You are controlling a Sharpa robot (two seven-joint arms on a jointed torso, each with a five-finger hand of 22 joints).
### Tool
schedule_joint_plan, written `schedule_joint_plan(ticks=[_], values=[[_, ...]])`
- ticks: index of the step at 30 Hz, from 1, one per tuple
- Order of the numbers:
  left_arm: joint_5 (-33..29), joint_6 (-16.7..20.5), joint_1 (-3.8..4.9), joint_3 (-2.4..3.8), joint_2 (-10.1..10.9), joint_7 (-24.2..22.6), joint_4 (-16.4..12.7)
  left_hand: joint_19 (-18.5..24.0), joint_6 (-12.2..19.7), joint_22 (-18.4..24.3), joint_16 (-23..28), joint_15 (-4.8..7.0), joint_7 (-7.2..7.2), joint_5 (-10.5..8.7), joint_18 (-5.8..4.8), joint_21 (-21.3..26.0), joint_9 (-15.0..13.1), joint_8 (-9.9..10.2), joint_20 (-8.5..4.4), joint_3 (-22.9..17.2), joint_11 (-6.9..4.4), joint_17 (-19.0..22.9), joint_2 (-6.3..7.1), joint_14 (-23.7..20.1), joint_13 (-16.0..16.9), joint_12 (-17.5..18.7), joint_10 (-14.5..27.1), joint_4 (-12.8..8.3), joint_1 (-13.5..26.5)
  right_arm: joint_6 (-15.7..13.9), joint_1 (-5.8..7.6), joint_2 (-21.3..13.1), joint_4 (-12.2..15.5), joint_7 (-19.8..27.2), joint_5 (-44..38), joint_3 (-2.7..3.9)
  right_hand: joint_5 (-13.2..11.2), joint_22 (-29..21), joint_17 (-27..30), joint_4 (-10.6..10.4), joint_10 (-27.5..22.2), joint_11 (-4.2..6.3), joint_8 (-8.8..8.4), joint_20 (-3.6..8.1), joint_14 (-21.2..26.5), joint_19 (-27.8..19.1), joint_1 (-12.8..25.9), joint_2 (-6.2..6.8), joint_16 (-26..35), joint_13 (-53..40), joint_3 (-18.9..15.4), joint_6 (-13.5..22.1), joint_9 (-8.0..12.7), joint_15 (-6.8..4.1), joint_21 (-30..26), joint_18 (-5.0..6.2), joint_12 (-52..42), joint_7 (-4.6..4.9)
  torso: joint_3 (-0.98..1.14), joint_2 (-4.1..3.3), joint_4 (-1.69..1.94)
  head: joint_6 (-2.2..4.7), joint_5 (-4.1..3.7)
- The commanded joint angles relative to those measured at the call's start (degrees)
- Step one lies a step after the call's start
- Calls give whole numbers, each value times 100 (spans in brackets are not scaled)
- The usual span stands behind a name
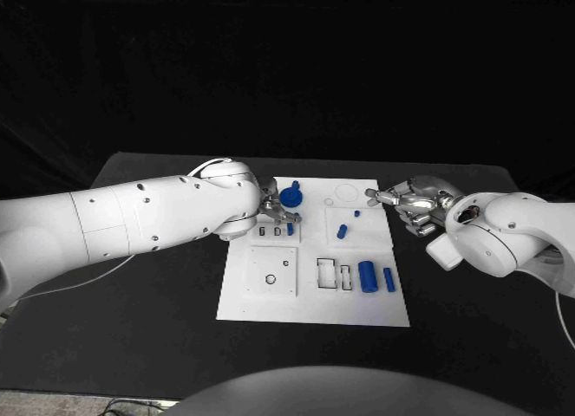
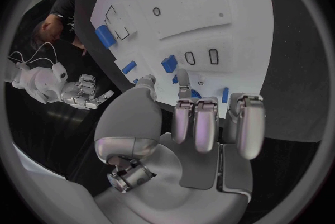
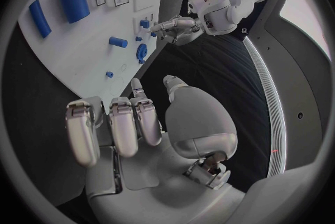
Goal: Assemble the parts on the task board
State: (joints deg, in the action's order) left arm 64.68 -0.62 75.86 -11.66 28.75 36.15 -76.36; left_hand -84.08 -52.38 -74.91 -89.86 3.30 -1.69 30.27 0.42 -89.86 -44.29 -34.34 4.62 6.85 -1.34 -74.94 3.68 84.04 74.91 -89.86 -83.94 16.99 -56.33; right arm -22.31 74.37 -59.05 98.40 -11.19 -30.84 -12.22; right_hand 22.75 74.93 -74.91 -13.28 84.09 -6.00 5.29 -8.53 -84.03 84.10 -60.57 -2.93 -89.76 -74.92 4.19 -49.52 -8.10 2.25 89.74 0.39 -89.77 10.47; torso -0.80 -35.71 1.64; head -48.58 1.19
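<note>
The white task board [image 1: 269, 299] lies mid-table. At its far left stands a round blue part [image 1: 291, 196], with a small blue piece [image 1: 290, 230] just nearer. My left hand [image 1: 277, 213] hangs over that corner, fingers together and stretched toward the board, nothing plainly held; its fingertips [image 2: 183, 80] sit close to small blue pieces [image 2: 169, 62]. A blue peg [image 1: 343, 230] and a tiny blue stub [image 1: 357, 212] lie mid-board. A thick blue cylinder [image 1: 367, 276] and a thinner one [image 1: 388, 278] lie at the near right. My right hand [image 1: 412, 204] hovers at the board's far right edge, closed and empty.
Empty outlined slots [image 1: 327, 273] sit beside the thick cylinder, and a square plate with a small hole [image 1: 272, 270] occupies the near left. Black table [image 1: 487, 329] surrounds the board. A cable [image 1: 81, 277] trails on the left.
</note>
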Motion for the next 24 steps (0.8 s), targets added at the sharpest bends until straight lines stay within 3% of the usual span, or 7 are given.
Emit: schedule_joint_plan(ticks=[1, 7, 17, 20, 24], values=[[-164, -73, -9, 3, -65, 52, 38, -592, -44, -1509, -14, 42, -1, 61, -42, -14, -33, 52, -40, -58, -33, -1506, 122, 596, 1509, -14, -606, 5, 27, 115, -7, 9, -5, -49, -82, -2, -30, 1507, -1509, 6, 591, -38, 18, -32, -597, 590, -66, 13, -24, -1508, -36, 50, 6, 37, 26, -39, -23, 8, 2, 1, -2, 3, -13], [-206, -67, -15, 4, -115, 9, 87, -592, -62, -1509, -14, 41, -3, 91, -42, -14, -69, 98, -42, -81, -31, -1506, 246, 596, 1509, -14, -606, 8, 85, 118, -10, 17, -17, -72, -98, -3, -30, 1507, -1509, 6, 591, -38, 18, -32, -597, 590, -66, 13, -24, -1508, -37, 50, 6, 38, 26, -39, -23, 8, 2, 4, 2, -9, -39], [-340, -111, -21, 4, -180, 59, 181, -592, -51, -1509, -14, 37, -7, 175, -42, -14, -100, 151, -45, -140, -27, -1506, 242, 596, 1509, -14, -606, 6, 72, 132, -14, 29, -25, -94, -112, -5, -32, 1507, -1509, 5, 591, -38, 18, -32, -597, 590, -68, 15, -24, -1508, -41, 55, 6, 38, 26, -39, -23, 9, 3, 3, 5, -14, -61], [-362, -151, -23, 5, -193, 79, 203, -592, -62, -1509, -14, 38, -4, 643, -42, -14, -163, 239, -48, -217, -27, -1506, 237, 596, 1509, -14, -606, 4, 47, 139, -15, 31, -24, -99, -113, -6, -32, 1507, -1509, 5, 591, -38, 18, -32, -597, 590, -68, 15, -24, -1508, -41, 55, 6, 38, 26, -39, -23, 9, 3, 4, 8, -25, -64], [-380, -238, -25, 5, -200, 107, 225, -592, -75, -1509, -14, 40, -1, 971, -42, -14, -222, 317, -48, -261, -30, -1506, 231, 596, 1509, -14, -606, 3, 36, 141, -16, 31, -28, -103, -114, -7, -32, 1507, -1509, 5, 591, -38, 18, -32, -597, 590, -68, 15, -24, -1508, -41, 55, 6, 38, 26, -39, -23, 9, 3, 4, 8, -28, -59]])
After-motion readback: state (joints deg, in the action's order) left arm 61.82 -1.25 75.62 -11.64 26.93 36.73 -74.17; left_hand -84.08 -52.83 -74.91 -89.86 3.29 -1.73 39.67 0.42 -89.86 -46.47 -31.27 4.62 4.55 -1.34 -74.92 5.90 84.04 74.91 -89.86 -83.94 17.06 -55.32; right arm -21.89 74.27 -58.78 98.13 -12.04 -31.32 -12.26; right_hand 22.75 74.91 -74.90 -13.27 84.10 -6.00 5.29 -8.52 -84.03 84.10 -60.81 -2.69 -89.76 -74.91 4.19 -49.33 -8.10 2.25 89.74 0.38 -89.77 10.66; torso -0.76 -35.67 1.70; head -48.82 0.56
